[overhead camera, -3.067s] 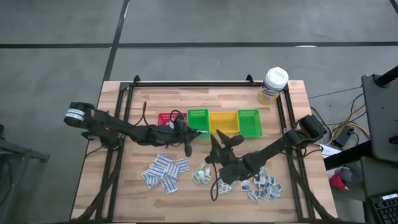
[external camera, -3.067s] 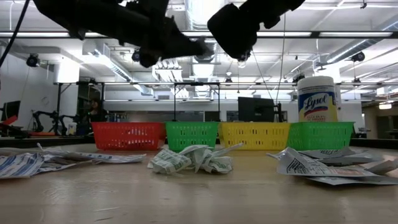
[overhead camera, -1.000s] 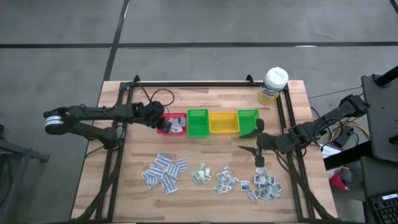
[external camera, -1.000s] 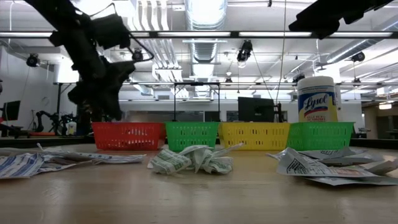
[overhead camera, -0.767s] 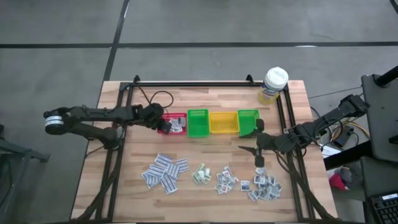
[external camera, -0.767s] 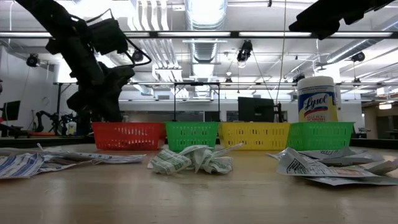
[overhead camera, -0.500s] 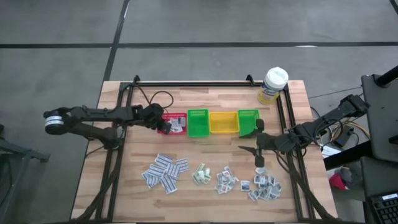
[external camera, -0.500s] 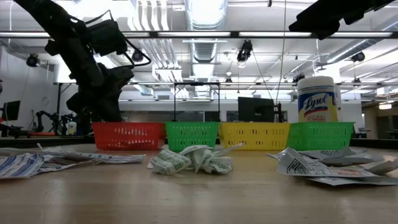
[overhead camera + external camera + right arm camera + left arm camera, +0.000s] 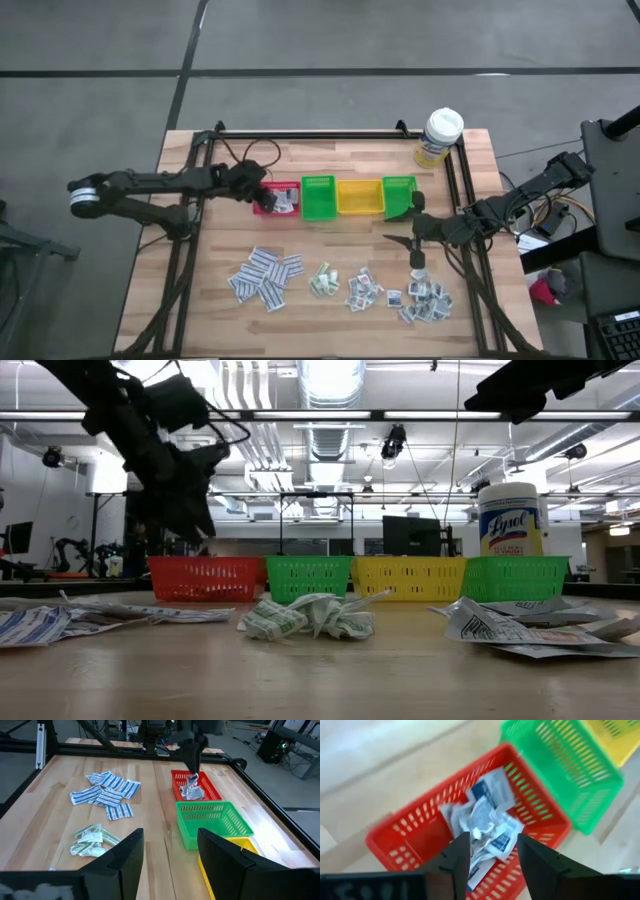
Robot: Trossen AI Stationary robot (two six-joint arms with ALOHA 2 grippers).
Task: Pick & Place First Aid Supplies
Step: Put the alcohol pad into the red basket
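Above the red bin (image 9: 470,835), left claw (image 9: 487,855) stands parted and empty, packets (image 9: 485,822) lying inside; advise lifting straight clear of the rim, right claw (image 9: 167,852) open, idle beside the right green bin.

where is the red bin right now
In the high view the red bin sits at the left end of the bin row, touching the green bin, with the left gripper over it and white packets inside.
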